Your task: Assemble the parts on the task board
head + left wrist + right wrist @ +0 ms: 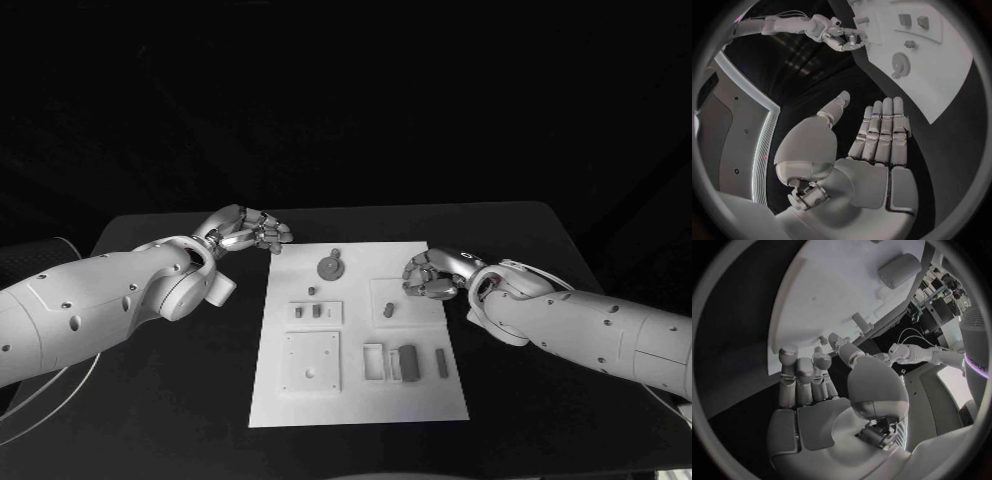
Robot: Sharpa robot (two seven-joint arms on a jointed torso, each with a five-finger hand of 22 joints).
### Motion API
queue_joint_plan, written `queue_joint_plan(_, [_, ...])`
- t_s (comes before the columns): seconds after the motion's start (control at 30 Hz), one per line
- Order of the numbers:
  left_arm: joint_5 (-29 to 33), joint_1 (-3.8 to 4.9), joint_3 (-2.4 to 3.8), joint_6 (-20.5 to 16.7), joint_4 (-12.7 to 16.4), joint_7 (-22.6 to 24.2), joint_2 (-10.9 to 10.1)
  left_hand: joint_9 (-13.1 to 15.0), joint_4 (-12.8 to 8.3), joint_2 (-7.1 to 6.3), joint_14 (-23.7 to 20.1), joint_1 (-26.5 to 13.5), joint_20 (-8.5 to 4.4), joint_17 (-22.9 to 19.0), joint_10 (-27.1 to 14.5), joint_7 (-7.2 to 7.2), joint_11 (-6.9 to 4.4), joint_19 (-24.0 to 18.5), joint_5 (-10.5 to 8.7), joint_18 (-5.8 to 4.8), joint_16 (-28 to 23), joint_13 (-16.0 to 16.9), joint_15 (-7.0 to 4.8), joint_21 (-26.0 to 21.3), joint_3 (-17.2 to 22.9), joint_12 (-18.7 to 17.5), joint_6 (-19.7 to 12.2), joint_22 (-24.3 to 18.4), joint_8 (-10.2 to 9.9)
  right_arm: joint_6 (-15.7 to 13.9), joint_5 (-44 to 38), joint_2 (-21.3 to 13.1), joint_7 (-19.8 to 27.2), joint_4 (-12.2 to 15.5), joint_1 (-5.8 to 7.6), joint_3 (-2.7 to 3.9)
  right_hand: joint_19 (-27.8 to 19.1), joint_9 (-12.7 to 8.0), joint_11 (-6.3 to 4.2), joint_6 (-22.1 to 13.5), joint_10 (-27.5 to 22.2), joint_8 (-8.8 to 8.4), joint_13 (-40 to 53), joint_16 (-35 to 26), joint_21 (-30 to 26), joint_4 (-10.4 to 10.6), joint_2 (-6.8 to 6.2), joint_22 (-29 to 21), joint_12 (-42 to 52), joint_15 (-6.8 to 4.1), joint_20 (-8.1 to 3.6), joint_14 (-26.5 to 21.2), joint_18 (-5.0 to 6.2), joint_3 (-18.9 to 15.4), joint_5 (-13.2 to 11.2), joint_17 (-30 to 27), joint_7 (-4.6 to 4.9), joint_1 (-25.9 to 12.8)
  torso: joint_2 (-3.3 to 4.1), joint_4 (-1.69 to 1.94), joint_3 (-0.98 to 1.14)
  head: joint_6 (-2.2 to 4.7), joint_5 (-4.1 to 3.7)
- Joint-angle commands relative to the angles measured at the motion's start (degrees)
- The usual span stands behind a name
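task board (361,400) lies mid-worktop, grey parts (407,362) on it, none lifted. right hand (430,275) hovers over the board's right edge, fingers (804,371) curled in, holding nothing. left hand (248,231) sits off the board's far left corner, fingers (882,131) straight and side by side, empty. judged step: reaching for a first part. next move calls for lowering the right hand and spreading its fingers around one piece.
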Motion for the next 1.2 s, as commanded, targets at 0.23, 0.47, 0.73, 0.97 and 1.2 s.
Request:
queue_joint_plan(0.23, [1.1, 0.02, 0.04, 0.5, 0.0, 0.5, 0.1, -0.1, 0.0, 0.15, 0.4, 0.2, -0.05, 0.2, 0.4, 0.35, 0.25, 0.5, -0.01, 0.16, -0.3, -0.2, 0.17, -0.1, -0.5, -0.6, -0.2, -0.1, 0.1, 0.8, -1.4, 0.7, 0.3, -0.9, -0.28, -0.03, 0.0, 0.2, -0.52, 1.0, 0.1, 0.28, -0.1, 0.2, 0.2, -0.1, 1.56, 0.8, -0.2, -0.6, -0.41, -0.1, 3.96, 0.0, 0.3, -0.1, 0.18, 0.0, 0.0, 0.01, 0.01, -0.04, -0.09])
queue_joint_plan(0.47, [1.1, 0.02, 0.04, 0.7, 0.0, 0.4, 0.1, -0.1, 0.0, 0.16, 0.4, 0.3, -0.07, 0.2, 0.4, 0.32, 0.26, 0.5, -0.08, 0.16, -0.4, -0.3, 0.16, -0.1, -0.5, -0.7, -0.2, -0.1, 0.1, 1.2, -1.3, 1.3, 0.3, -1.8, -0.38, -0.07, 0.0, 0.2, -0.54, 1.0, 0.1, 0.28, -0.1, 0.2, 0.2, -0.1, 1.52, 0.8, -0.2, -0.62, -0.41, -0.1, 3.96, 0.0, 0.3, -0.1, 0.16, 0.0, 0.0, -0.02, 0.02, -0.24, -0.08])
queue_joint_plan(0.73, [1.3, 0.02, 0.04, 0.7, 0.0, 0.2, 0.2, -0.2, 0.0, 0.17, 0.4, 0.3, -0.07, 0.2, 0.4, 0.32, 0.28, 0.5, -0.14, 0.15, -0.4, -0.3, 0.16, -0.2, -0.6, -0.8, -0.2, -0.1, 0.0, 1.1, -1.3, 1.6, 0.4, -2.1, -0.43, -0.12, 0.0, 0.2, -0.57, 1.0, 0.1, 0.3, -0.1, 0.1, 0.2, -0.1, 1.46, 0.8, -0.2, -0.64, -0.42, -0.1, 3.96, 0.0, 0.3, -0.1, 0.14, 0.0, -0.01, -0.01, 0.0, -0.35, 0.01])
queue_joint_plan(0.97, [1.5, 0.02, 0.04, 0.7, -0.1, 0.2, 0.4, -0.2, 0.0, 0.17, 0.4, 0.3, -0.08, 0.2, 0.4, 0.34, 0.3, 0.5, -0.21, 0.13, -0.5, -0.4, 0.17, -0.2, -0.6, -0.9, -0.3, -0.1, 0.0, 1.2, -1.4, 1.9, 0.4, -2.5, -0.57, -0.14, -0.1, 0.3, -0.7, 1.4, 0.2, 0.42, -0.1, 0.1, 0.2, -0.2, 1.65, 0.8, -0.3, -0.75, -0.46, -0.2, 3.96, 0.1, 0.4, 0.0, -0.01, 0.4, 0.0, 0.01, -0.01, -0.39, 0.22])
queue_joint_plan(1.2, [1.5, 0.03, 0.04, 0.7, -0.3, 0.2, 0.3, -0.2, -0.1, 0.18, 0.4, 0.4, -0.08, 0.3, 0.4, 0.35, 0.3, 0.4, -0.25, 0.13, -0.5, -0.4, 0.17, -0.2, -0.6, -1.0, -0.3, -0.1, 0.0, 1.1, -2.1, 1.9, 0.2, -2.5, -0.64, -0.17, -0.2, 0.9, -1.35, 3.5, 0.3, 1.41, 0.0, 0.1, 0.3, -0.2, 1.86, 0.9, -0.5, -1.31, -0.5, -0.2, 3.96, 0.1, 0.3, 0.0, -0.7, 1.2, 0.0, -0.02, -0.02, -0.63, 0.25])
